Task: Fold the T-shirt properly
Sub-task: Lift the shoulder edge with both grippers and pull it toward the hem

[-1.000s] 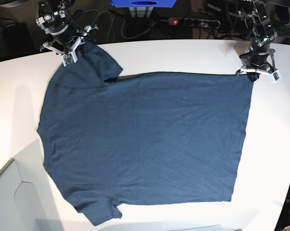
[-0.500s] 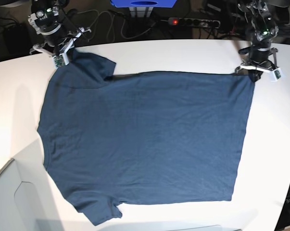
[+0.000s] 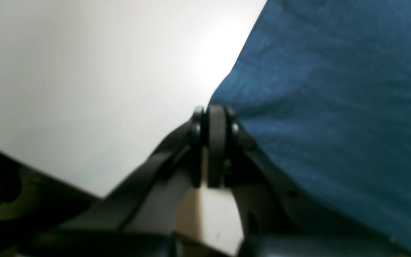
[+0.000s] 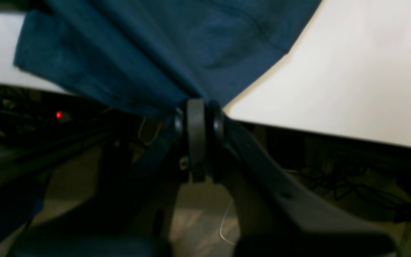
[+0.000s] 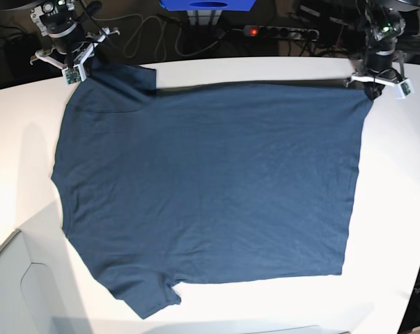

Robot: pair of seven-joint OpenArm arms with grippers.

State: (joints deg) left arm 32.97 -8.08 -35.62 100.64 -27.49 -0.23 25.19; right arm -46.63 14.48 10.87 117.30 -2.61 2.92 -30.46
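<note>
Both pincers clamped on the T-shirt [image 5: 210, 188]: right pincer [image 5: 76, 61] at its sleeve, left pincer [image 5: 378, 82] at its hem corner. Far edge has been drawn back across the tabletop [image 5: 398, 209]; spreading continues, no fold begun.

T-shirt [image 5: 210, 184] lies spread on the table [image 5: 405, 209], collar end toward the base view's left, hem toward its right. Right gripper [image 5: 76, 61] sits at the far-left corner, on the sleeve there. Left gripper [image 5: 374, 81] sits at the far-right hem corner. Power strip [image 5: 286, 31] lies behind the table's far edge. Second sleeve points to the near edge.
</note>
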